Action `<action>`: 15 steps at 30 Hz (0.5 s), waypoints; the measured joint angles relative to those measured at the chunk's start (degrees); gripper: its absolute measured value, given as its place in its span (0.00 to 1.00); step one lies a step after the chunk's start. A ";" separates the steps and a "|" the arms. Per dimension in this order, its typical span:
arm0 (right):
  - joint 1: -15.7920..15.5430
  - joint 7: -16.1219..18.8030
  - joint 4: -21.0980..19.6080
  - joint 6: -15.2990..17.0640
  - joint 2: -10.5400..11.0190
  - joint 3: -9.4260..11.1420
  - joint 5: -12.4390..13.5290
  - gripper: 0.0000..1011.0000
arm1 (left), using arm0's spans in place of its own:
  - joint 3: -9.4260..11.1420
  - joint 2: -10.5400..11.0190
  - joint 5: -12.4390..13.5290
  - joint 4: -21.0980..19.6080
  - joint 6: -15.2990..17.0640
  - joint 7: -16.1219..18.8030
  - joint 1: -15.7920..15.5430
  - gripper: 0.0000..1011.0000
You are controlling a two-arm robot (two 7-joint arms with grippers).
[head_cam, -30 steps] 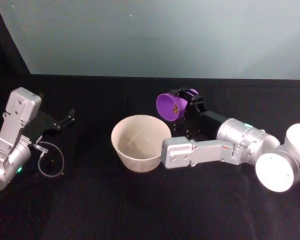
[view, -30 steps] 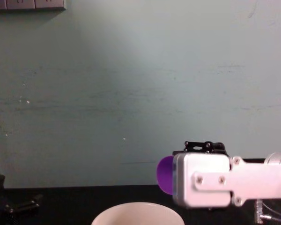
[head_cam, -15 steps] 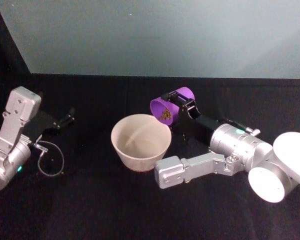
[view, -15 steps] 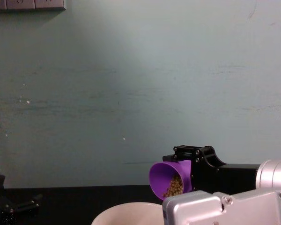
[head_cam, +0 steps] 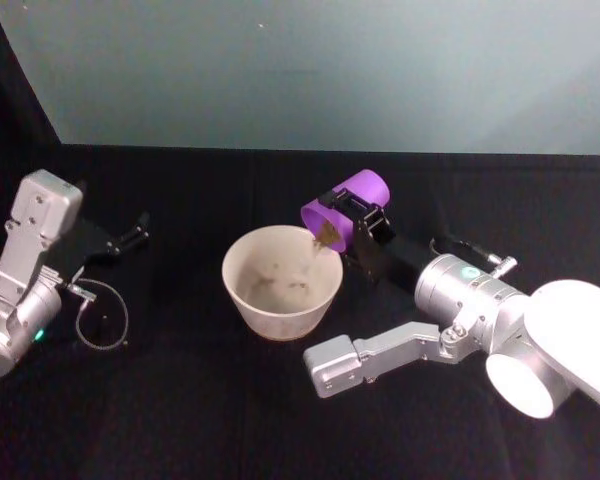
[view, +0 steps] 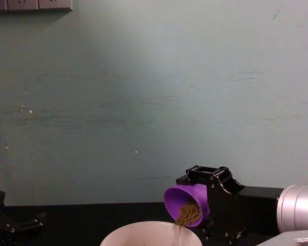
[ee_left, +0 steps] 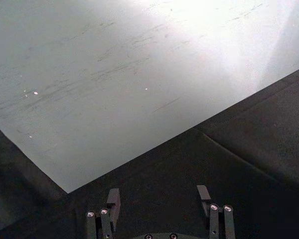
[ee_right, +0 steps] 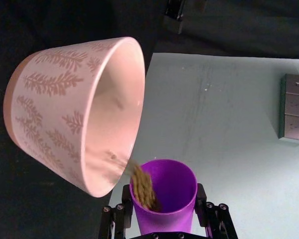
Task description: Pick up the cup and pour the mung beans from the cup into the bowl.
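The purple cup (head_cam: 344,207) hangs tipped over the right rim of the pale bowl (head_cam: 280,318), its mouth facing down and left. My right gripper (head_cam: 358,217) is shut on the cup's sides. Mung beans (head_cam: 324,237) spill from the cup's lip into the bowl, and a few lie on its bottom. The right wrist view has the cup (ee_right: 165,195) between the fingers, beans (ee_right: 142,185) at its lip and the bowl (ee_right: 45,99) with a leaf pattern outside. In the chest view the cup (view: 188,201) pours above the bowl's rim (view: 143,227). My left gripper (head_cam: 130,238) rests open at the far left.
A black cloth covers the table (head_cam: 180,420). A looped cable (head_cam: 100,322) lies beside my left arm. A grey-green wall (head_cam: 310,70) stands behind the table. My right arm's elbow link (head_cam: 360,355) juts out just in front of the bowl.
The right wrist has rolled further, so the cup's mouth has tipped lower over the bowl. Beans that lay inside the cup now fall into the bowl. The left arm is unmoved.
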 joint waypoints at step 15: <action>-0.61 -0.81 -0.13 1.61 -0.31 -0.74 -8.06 0.73 | 0.00 0.00 0.00 0.00 0.00 0.00 0.00 0.99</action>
